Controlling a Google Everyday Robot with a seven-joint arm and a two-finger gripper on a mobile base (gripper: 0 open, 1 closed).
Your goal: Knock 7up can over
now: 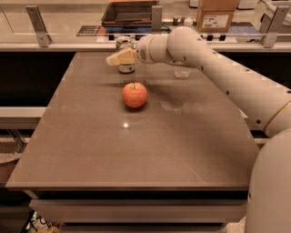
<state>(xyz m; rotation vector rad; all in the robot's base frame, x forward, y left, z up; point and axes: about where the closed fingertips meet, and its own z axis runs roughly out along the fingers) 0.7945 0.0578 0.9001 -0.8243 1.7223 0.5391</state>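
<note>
Step in hand: we judge it the approach, or first contact, just ahead of the push. The 7up can (127, 68) stands upright in the upper centre-left of the frame, near the far edge of the table (159, 150); it is not yet knocked over.

The gripper (121, 58) sits across the can's middle, so we see only the can's silver top and its base. Whether it touches the can or merely hangs in front of it, we cannot tell. The gripper is open.

Next move, as we judge it: a sideways sweep high on the can, so that it tips rather than slides. The apple (134, 94) lies below the can in the frame, near but apart, so a push toward the lower frame could send the can into it.

Containers:
- The clear bottle (181, 72) shows only its lower part under the arm; we cannot tell its contents.
- The dark tray (129, 11) at top centre has an interior too dark to read.
- The cardboard box (217, 13) at upper right hides its contents.
</note>
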